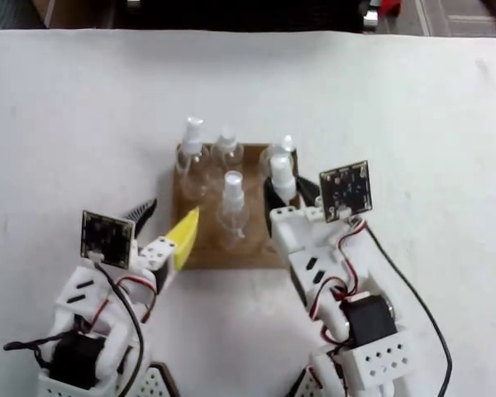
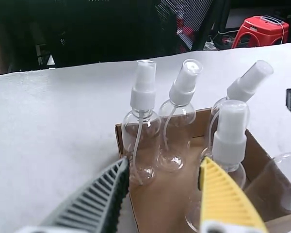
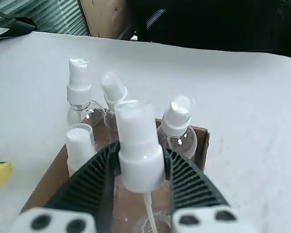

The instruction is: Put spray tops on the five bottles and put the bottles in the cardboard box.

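Right hand (image 3: pixel 140 149) was clamped on the white spray top (image 3: pixel 135 124) of a clear bottle (image 3: pixel 127 208) at the box's (image 1: pixel 256 250) two o'clock; left hand (image 2: pixel 163 166) gaped.

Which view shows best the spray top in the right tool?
Right wrist view: the spray top sits large, clamped in the right tool. High view: small, from above. Left wrist view: cut off at the edge.

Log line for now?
right hand: shut on white spray top, clear plastic bottle, over brown cardboard box; left hand: open at box edge; four capped bottles inside
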Controlling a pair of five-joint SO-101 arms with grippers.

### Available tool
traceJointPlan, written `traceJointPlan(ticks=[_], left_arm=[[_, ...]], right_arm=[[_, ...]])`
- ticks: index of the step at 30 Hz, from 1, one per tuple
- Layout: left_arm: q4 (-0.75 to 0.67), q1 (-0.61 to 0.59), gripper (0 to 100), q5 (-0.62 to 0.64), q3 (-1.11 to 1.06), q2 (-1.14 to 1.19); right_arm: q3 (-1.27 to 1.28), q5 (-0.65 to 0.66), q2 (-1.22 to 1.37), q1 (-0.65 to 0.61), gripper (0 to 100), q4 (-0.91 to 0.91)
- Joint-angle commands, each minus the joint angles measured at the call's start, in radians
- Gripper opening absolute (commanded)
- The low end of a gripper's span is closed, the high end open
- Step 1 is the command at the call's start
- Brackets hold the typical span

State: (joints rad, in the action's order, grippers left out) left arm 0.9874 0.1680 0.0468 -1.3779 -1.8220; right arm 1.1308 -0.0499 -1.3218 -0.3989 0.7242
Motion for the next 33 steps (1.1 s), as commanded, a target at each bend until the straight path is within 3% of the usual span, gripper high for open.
traceJointPlan(ticks=[1,7,17,26,30,33], left_arm=[[0.005,0.001,22,0.008,0.031,-0.008],[0.005,0.001,22,0.008,0.031,-0.008],[0.005,0.001,22,0.008,0.029,-0.008],[0.005,-0.001,22,0.008,0.029,-0.008],[0.005,0.001,22,0.008,0.029,-0.008],[0.005,0.001,22,0.008,0.029,-0.008]], right_arm=[[-0.008,0.043,-0.013,0.001,3.8,0.012],[-0.008,0.086,-0.013,-0.007,17.7,0.051],[-0.025,0.092,-0.021,0.002,15.5,0.076],[-0.037,0.092,-0.245,0.025,15.1,0.071],[-0.034,0.091,-0.243,0.094,0.3,0.035],[-0.031,0.091,-0.18,0.12,3.6,0.064]])
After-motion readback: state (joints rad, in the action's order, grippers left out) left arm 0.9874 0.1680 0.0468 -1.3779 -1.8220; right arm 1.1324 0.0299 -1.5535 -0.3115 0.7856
